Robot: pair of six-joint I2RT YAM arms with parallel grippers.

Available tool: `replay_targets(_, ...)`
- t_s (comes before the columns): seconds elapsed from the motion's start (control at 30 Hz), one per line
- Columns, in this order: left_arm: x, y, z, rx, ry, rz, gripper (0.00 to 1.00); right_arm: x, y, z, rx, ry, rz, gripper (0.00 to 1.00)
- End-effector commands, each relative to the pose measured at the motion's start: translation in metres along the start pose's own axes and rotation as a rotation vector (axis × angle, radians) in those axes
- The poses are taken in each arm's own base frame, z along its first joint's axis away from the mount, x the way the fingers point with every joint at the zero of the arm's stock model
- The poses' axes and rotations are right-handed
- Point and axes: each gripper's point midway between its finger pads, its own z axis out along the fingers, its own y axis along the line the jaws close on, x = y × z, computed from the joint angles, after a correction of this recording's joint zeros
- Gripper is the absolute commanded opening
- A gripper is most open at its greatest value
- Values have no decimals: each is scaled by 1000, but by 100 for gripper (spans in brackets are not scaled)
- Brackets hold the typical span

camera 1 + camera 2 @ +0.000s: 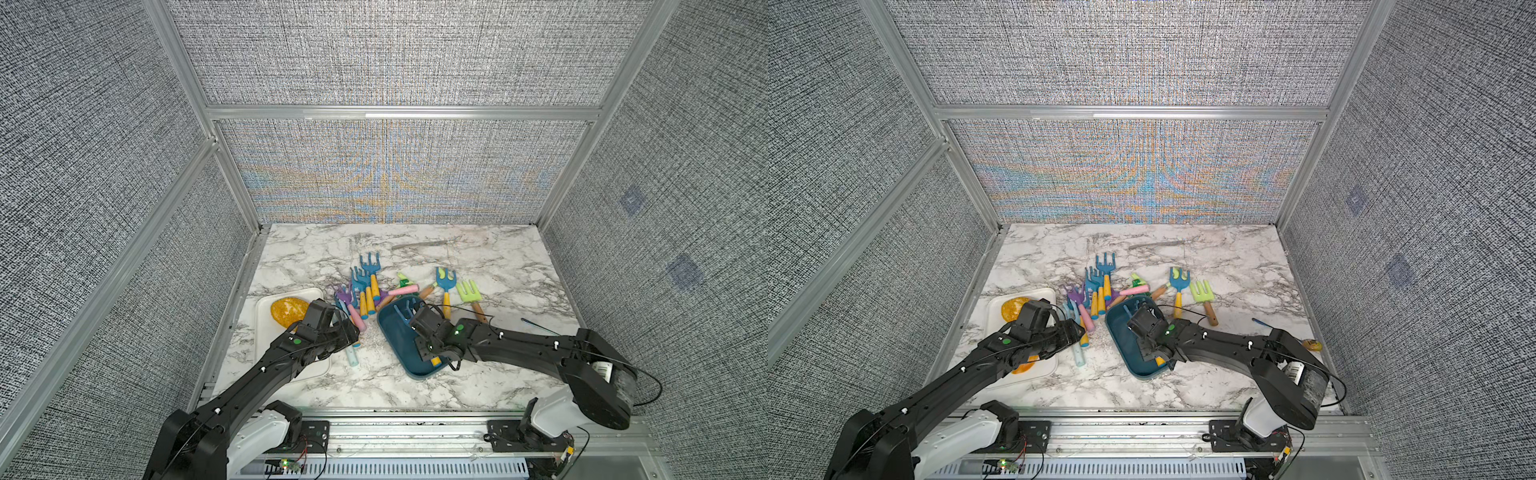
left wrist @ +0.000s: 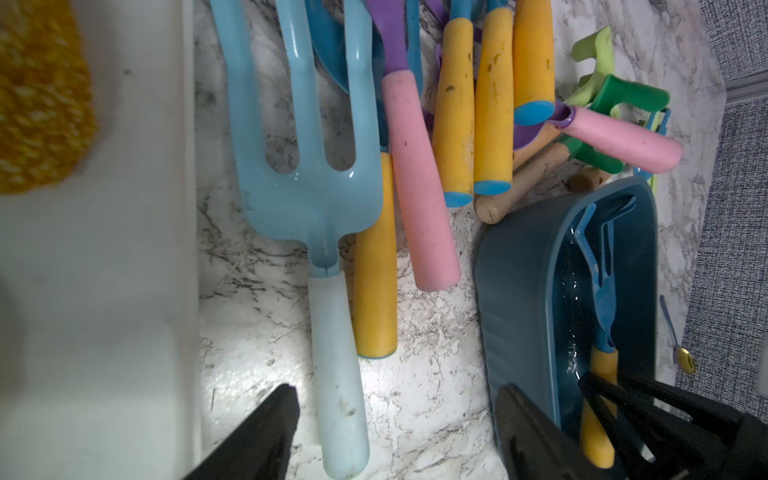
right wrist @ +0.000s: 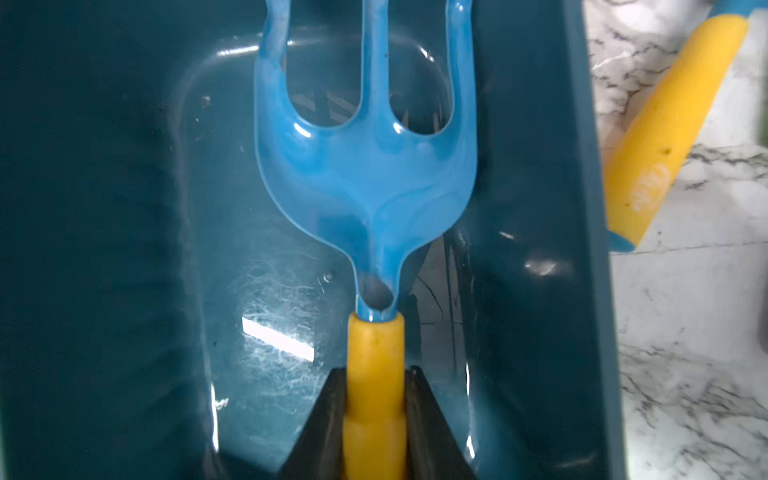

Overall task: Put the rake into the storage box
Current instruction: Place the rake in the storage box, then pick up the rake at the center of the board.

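Right gripper [image 3: 374,374] is down inside the box [image 3: 104,208], clamped on the rake [image 3: 365,174]. Both fingers [image 3: 328,415] press the sides of the yellow handle just behind the blue head, with no gap showing.

The rake lies lengthwise in the box, roughly down the middle. In a top view the tines [image 1: 403,309] point at the far end and the handle butt sits by the near rim. Can't tell whether the head rests on the box floor.

The box [image 1: 392,336] sits skewed on the marble table [image 1: 498,257], between the two arms. Its far end is just beside the pile [image 1: 368,286] of spare rakes, and wooden handle ends come right up to its rim. A green rake [image 1: 469,291] lies off to the right of the pile, apart from the box.

Left gripper [image 2: 397,390] has its fingers wide apart and holds nothing. It hovers low over the table beside the box, straddling the handle of a pale rake [image 2: 316,187]. One finger stands near that handle and the other near the box wall [image 2: 519,270]. No contact visible with either.

The pale rake lies flat on the table, just beside the tray [image 2: 124,249], head pointing away from the gripper. A yellow pad [image 1: 286,311] sits on the tray, partly under the left arm in both top views.
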Motion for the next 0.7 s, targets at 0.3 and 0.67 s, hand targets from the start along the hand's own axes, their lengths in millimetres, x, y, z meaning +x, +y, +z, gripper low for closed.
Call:
replay_targets(0.3,-2,6,17,-126,2,42,70,-39,-16,-43,16,-143,67,66)
replay_targets(0.67,1,19,33,-258,36,61,55,-44,-36,-53,-74,-218,185,78)
